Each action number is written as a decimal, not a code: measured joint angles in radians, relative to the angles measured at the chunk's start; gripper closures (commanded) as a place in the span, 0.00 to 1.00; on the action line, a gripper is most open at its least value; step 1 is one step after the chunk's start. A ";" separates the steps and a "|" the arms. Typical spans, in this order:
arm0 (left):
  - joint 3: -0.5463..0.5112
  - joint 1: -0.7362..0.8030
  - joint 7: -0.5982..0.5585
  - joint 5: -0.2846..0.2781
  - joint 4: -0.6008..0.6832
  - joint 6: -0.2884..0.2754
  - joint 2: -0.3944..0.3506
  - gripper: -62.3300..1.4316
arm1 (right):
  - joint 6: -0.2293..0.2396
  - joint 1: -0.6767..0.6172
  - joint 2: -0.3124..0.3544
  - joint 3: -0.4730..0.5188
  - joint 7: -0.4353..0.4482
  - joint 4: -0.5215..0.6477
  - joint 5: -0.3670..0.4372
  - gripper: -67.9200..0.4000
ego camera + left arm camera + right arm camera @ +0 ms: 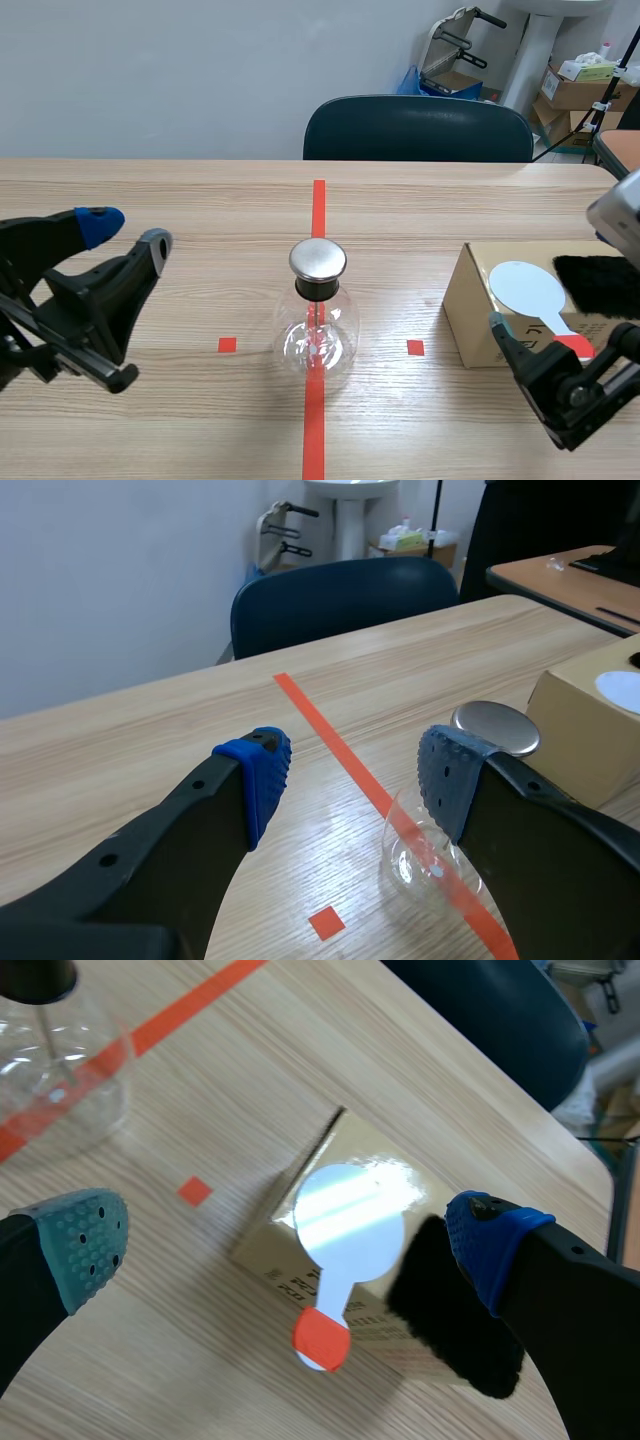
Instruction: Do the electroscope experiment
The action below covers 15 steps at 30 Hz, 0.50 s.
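Note:
The electroscope (317, 318) is a clear glass flask with a black neck and a round metal cap, standing on the red tape line at the table's middle. Its flask (432, 852) shows ahead of my left gripper (352, 770), which is open and holds nothing. In the scene view that left gripper (125, 240) hovers to the left of the flask. On a cardboard box (478, 305) at the right lie a white round paddle with a red handle (345, 1222) and a black fur piece (450, 1320). My right gripper (285, 1235) hangs open above the paddle.
A dark blue chair (418, 128) stands at the table's far edge. Small red tape squares (227, 345) lie on either side of the flask. Boxes and equipment stand in the back right corner of the room (575, 85).

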 measured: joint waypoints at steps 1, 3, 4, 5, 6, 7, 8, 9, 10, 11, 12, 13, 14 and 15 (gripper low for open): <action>0.022 0.000 0.001 0.017 0.000 0.044 0.000 0.49 | 0.035 0.000 0.000 0.000 0.001 0.000 0.010 0.00; 0.059 0.000 0.000 0.043 0.000 0.135 0.000 0.49 | 0.115 -0.001 0.000 0.000 0.011 -0.001 0.022 0.00; 0.074 0.000 0.001 0.058 0.000 0.177 -0.001 0.49 | 0.142 -0.001 0.006 0.000 0.021 -0.001 0.045 0.00; 0.089 0.000 -0.002 0.058 0.000 0.212 -0.006 0.49 | 0.168 -0.001 0.016 0.000 0.036 -0.001 0.074 0.00; 0.101 0.000 -0.009 0.058 0.000 0.229 -0.014 0.49 | 0.186 -0.001 0.030 0.000 0.053 -0.001 0.098 0.00; 0.108 0.000 -0.015 0.058 0.000 0.229 -0.023 0.49 | 0.206 0.000 0.043 0.000 0.076 -0.001 0.111 0.00; 0.109 0.000 -0.015 0.058 0.000 0.227 -0.032 0.49 | 0.215 0.000 0.053 0.000 0.093 -0.001 0.110 0.00; 0.109 0.000 -0.014 0.058 0.000 0.228 -0.034 0.49 | 0.220 0.000 0.056 0.000 0.102 -0.001 0.110 0.00; 0.106 0.000 -0.014 0.058 0.000 0.229 -0.034 0.49 | 0.230 0.000 0.055 0.000 0.112 -0.001 0.110 0.00; 0.104 0.003 -0.016 0.058 0.000 0.229 -0.034 0.49 | 0.243 0.000 0.055 0.000 0.123 -0.001 0.109 0.00; 0.103 0.006 -0.025 0.058 0.000 0.229 -0.034 0.49 | 0.253 0.000 0.055 0.000 0.129 -0.001 0.110 0.00; 0.102 0.016 -0.034 0.058 0.002 0.228 -0.034 0.49 | 0.253 -0.001 0.055 0.000 0.128 -0.001 0.110 0.00; 0.101 0.031 -0.040 0.058 0.008 0.228 -0.034 0.49 | 0.252 -0.003 0.055 0.000 0.125 -0.001 0.109 0.00; 0.099 0.051 -0.059 0.058 0.012 0.228 -0.034 0.49 | 0.249 -0.006 0.055 0.000 0.125 -0.001 0.106 0.00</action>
